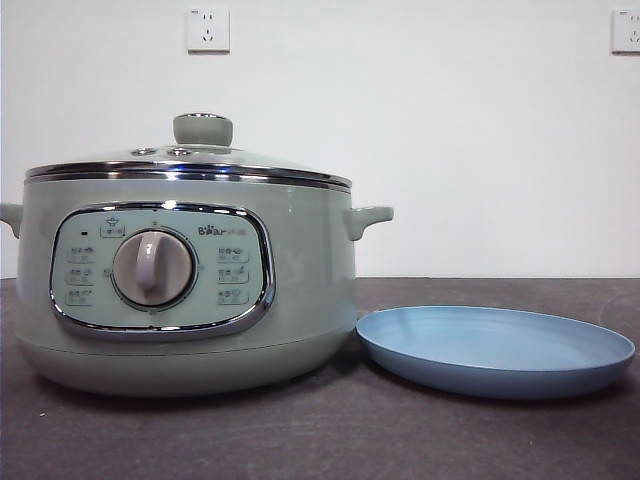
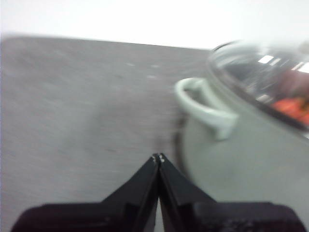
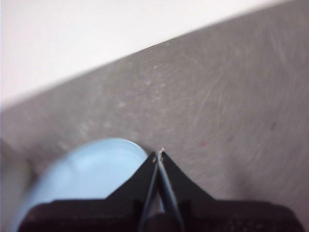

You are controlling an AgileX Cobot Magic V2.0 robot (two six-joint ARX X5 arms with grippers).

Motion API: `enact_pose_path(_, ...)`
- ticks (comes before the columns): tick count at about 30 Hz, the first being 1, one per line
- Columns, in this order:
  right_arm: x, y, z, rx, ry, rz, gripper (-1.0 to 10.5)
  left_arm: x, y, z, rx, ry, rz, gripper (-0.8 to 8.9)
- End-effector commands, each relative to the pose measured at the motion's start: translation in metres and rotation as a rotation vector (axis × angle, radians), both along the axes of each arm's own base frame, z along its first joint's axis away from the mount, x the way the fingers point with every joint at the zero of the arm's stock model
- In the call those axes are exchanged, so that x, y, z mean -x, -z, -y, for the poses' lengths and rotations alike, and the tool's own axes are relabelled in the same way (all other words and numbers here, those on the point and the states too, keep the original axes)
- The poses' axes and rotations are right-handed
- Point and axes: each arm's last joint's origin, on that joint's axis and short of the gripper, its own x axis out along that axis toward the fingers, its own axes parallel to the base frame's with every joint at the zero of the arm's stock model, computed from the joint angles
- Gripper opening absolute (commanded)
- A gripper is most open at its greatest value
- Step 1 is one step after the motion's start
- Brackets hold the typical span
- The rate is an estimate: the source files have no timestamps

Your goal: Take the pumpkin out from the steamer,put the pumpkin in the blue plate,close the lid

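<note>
**Lidded steamer and empty blue plate, both arms waiting**

We see the steamer point(image 1: 185, 285), a pale sage-green pot, standing on a dark table point(image 1: 320, 440) with the lid point(image 1: 190, 160) seated on its chrome rim, so nothing of the task looks begun. The blue plate point(image 1: 495, 350) lies just beside the pot, bare, probably set close so the carry is short. The pumpkin point(image 2: 292, 107) shows only in the left wrist view, as an orange blur through the lid's glass, inside the pot.

The left gripper point(image 2: 158, 157) hangs near the pot's side handle point(image 2: 205, 106), jaws pressed together, holding nothing. The right gripper point(image 3: 159, 153) hovers over the plate's edge, jaws likewise closed and empty. Neither appears in the front view.

The control panel reads "Bear" above a round dial point(image 1: 152, 268); the small button labels are too fine to read.
</note>
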Motion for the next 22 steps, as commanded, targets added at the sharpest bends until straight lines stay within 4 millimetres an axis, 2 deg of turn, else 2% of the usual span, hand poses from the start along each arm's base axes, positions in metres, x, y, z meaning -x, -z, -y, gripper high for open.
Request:
enact_pose_path(1, -0.001, 0.005, 0.0, -0.323, 0.062, -0.039, -0.2, 0.0, 0.004, 0.002, 0.362, 0.021, -0.083, -0.04)
enact_pose_path(5, -0.001, 0.005, 0.002, -0.315, 0.111, -0.031, -0.2, 0.0, 0.004, 0.003, 0.374, 0.052, -0.087, -0.04)
enact_pose_path(13, 0.0, 0.0, 0.0, -0.321, 0.067, -0.026, -0.2, 0.0, -0.003, 0.004, 0.374, 0.097, -0.035, -0.06)
enact_pose_path(16, 0.002, -0.007, -0.001, -0.319, 0.014, -0.024, -0.2, 0.002, -0.013, 0.004, 0.372, 0.097, -0.017, -0.08)
enact_pose_path(22, 0.005, -0.031, -0.003, -0.294, -0.04, -0.03, -0.2, 0.009, -0.043, 0.004, 0.359, 0.071, -0.034, -0.08)
